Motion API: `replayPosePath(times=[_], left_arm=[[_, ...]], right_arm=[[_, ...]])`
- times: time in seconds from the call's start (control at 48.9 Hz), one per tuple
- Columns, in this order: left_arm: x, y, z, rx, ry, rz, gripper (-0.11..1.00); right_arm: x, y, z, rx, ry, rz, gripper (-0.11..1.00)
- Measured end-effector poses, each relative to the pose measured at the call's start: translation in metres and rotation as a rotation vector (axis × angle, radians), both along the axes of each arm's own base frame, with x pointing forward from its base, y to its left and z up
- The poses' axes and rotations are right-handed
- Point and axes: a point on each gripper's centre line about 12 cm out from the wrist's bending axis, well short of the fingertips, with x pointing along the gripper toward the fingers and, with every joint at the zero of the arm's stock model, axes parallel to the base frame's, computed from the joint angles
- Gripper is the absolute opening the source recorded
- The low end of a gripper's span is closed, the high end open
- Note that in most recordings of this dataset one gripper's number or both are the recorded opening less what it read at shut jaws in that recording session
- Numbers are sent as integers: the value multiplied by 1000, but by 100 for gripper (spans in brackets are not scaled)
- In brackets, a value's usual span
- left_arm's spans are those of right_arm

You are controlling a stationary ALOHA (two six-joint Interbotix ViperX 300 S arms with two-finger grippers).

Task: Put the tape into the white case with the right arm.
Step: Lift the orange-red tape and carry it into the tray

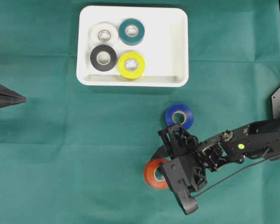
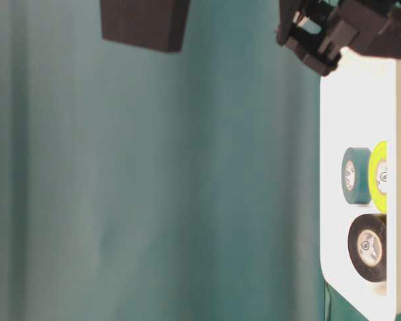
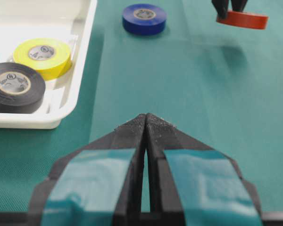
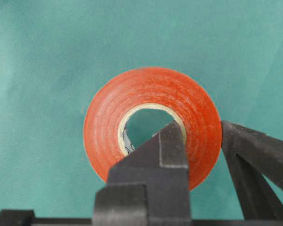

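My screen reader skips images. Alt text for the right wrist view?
The right gripper pinches an orange tape roll, one finger inside its core and the other outside its rim, above green cloth.

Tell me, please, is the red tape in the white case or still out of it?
Out. The red tape is on the right tool, over the green cloth, well clear of the case.

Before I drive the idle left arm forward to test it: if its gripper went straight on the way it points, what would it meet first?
The closed left gripper points across bare green cloth. The white case lies left of that line, the blue tape slightly left, the red tape right. It looks free, though depth is uncertain.
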Motion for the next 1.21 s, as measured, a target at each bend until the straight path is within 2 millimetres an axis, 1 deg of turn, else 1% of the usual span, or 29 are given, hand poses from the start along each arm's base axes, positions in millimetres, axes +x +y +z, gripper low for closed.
replayPosePath(times=[0.123, 0.246, 0.43, 0.552, 0.655, 0.778, 0.941, 1.146, 1.207], left_arm=[[0, 0, 0, -1, 0, -1, 0], [0, 0, 0, 0, 0, 0, 0], [0, 0, 0, 0, 0, 0, 0], [0, 0, 0, 0, 0, -2, 0], [0, 0, 0, -1, 0, -1, 0], [0, 0, 0, 0, 0, -2, 0], [0, 0, 0, -2, -1, -1, 0], [0, 0, 0, -1, 0, -1, 0], [0, 0, 0, 0, -2, -1, 0]], right_arm=[[4, -16, 2, -2, -1, -45, 1], [9, -35, 8, 2, -16, -96, 1], [15, -73, 17, 6, -38, -197, 1], [18, -103, 18, 5, -42, -272, 1], [18, -123, 18, 4, -41, -324, 1], [17, -148, 18, -1, -43, -387, 1], [12, -189, 20, -3, -47, -491, 1], [0, -240, 22, -3, -64, -622, 1], [-3, -252, 23, 1, -75, -653, 1]])
